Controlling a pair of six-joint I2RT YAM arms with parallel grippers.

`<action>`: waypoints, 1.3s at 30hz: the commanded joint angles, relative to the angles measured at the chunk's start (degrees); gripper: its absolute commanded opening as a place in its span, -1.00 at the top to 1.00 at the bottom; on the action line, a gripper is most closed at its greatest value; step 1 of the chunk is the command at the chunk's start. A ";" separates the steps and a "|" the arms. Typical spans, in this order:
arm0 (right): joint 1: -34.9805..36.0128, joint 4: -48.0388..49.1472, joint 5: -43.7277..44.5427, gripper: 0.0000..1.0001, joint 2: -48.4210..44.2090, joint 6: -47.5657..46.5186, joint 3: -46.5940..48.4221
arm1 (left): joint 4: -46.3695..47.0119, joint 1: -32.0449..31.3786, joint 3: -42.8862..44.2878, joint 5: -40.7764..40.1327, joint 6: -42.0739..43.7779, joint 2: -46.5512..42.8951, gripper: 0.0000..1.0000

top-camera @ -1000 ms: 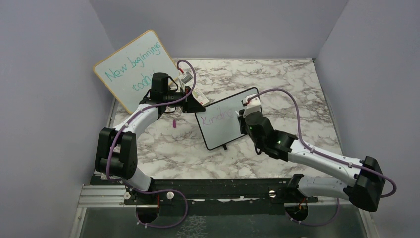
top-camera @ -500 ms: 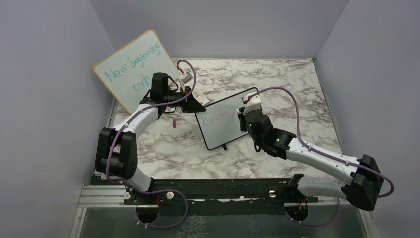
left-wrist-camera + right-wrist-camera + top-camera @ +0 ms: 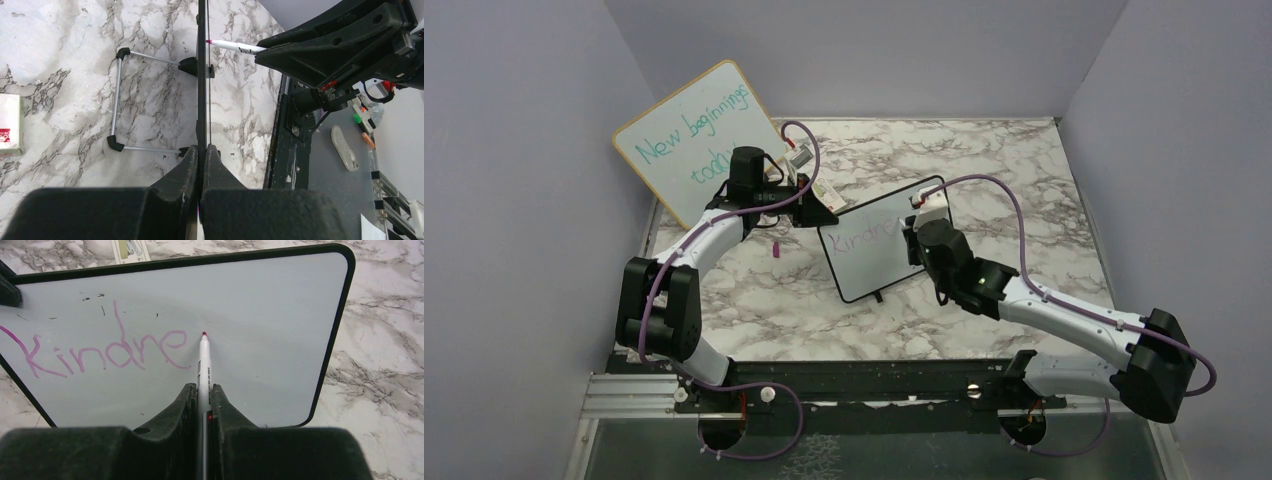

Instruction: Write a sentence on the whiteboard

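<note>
Steadiness is what this step asks of me. At the far left the large wood-framed board with teal writing (image 3: 689,135) leans by the wall, and it is no part of my job. Next comes my left gripper (image 3: 201,150), its fingers pressed together on the thin black frame of the small rectangular whiteboard (image 3: 202,80). The board stands upright near the middle of the grey-veined marble table (image 3: 1024,170). That pinch has to resist every push of the pen, so I should brace it without twisting the board.

On the board's face the thin purple-pink sentence (image 3: 107,352) runs only as far as what reads like "Kindne". The rest of that line is bare. Just right of the last letter sits the tip of the white marker with a pink nib (image 3: 203,365), at or very close to the surface. My right gripper (image 3: 202,390) pinches the barrel between its two fingers.

For the next letter, likely an "s", I judge that light, even pressure matters most. I should make small curves at the height of the neighbouring letters and leave room for the words to come.
</note>
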 commanded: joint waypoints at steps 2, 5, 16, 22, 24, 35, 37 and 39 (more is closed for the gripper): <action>-0.53 3.84 -2.56 1.00 0.97 -0.72 1.02 | -4.44 -1.04 -0.49 -0.47 2.32 2.42 1.00; -0.58 4.29 -3.10 1.00 1.05 -0.72 0.78 | -4.50 -1.09 -0.43 -0.57 2.28 2.37 1.00; -0.54 2.38 -4.84 0.99 1.34 0.01 1.10 | -4.54 -1.09 -0.40 -0.82 2.23 2.49 1.00; -0.56 -0.52 -5.79 1.00 0.23 0.76 0.06 | -4.54 -1.09 -0.40 -0.89 2.14 2.56 1.00; -0.53 -1.30 -5.98 0.99 0.20 0.74 0.07 | -4.54 -1.09 -0.40 -0.88 2.14 2.55 1.00; -0.59 -4.18 -3.04 1.00 -0.02 1.68 -0.59 | -4.76 -1.09 -0.40 -1.11 2.27 2.55 1.00; -0.53 -4.96 -1.27 1.00 -0.28 2.25 -0.69 | -4.80 -1.09 -0.40 -1.17 2.27 2.55 1.00; -0.58 -5.46 0.02 1.00 -0.57 2.77 -0.76 | -4.87 -1.09 -0.40 -1.10 2.31 2.55 1.00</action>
